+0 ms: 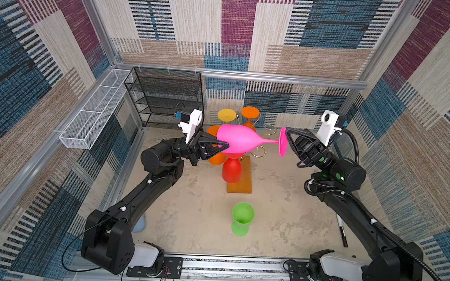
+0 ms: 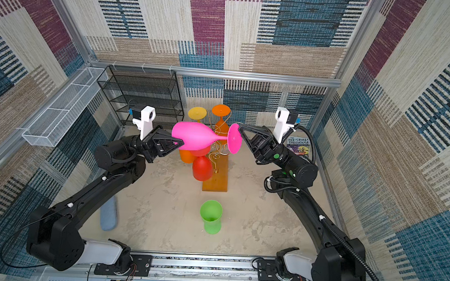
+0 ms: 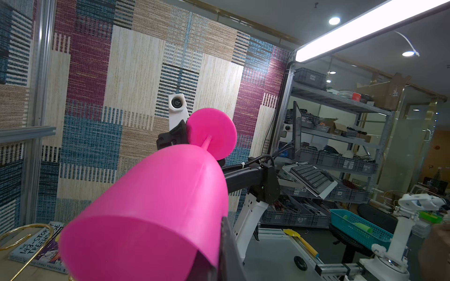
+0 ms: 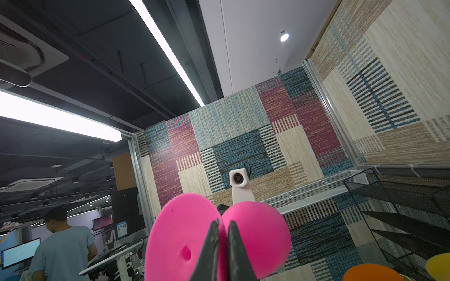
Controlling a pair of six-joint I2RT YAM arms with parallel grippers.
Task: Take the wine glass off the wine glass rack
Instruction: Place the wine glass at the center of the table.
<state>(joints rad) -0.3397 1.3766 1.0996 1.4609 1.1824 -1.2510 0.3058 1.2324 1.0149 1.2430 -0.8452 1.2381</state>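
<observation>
Lying horizontal, pink wine glass (image 1: pixel 238 140): left claw (image 1: pixel 225 145) grips bowl rim, right claw (image 1: pixel 286 130) pinches foot.

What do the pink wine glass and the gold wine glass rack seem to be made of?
Pink wine glass: probably plastic, matte; opaque, even colour, soft dull sheen, faint seam line on the bowl. Wine glass rack: thin curled arms look like metal wire with shiny gold finish; the flat orange-brown base looks like smooth wood, grain not discernible.
</observation>
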